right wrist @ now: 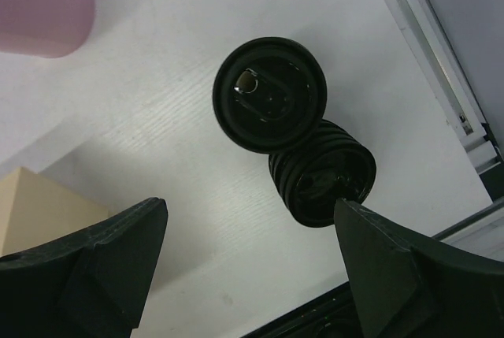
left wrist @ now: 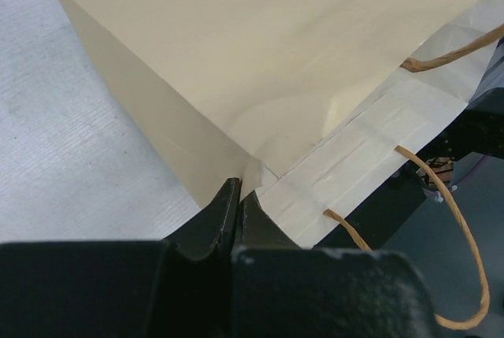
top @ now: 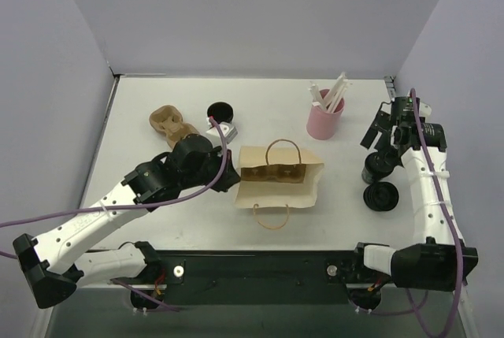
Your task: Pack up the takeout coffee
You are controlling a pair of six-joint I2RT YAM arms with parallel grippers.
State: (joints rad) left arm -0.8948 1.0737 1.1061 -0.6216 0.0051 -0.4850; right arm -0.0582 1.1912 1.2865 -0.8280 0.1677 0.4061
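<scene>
White tabletop between lavender walls, and the packing looks barely begun: one carrier is inside the bag, a cup still outside. At far left lies another brown pulp carrier (top: 169,123), with one round black lid or cup (top: 220,110) just beside it; which, I cannot tell. The left gripper (left wrist: 240,188) is pinched tight on a corner of the one paper bag (top: 279,176), standing upright mid-table. One pink holder (top: 324,122) of white sticks stands behind. The right gripper (right wrist: 250,212) hangs spread and empty above a lidded black cup (right wrist: 270,94) upright, touching an upright stack of black lids
</scene>
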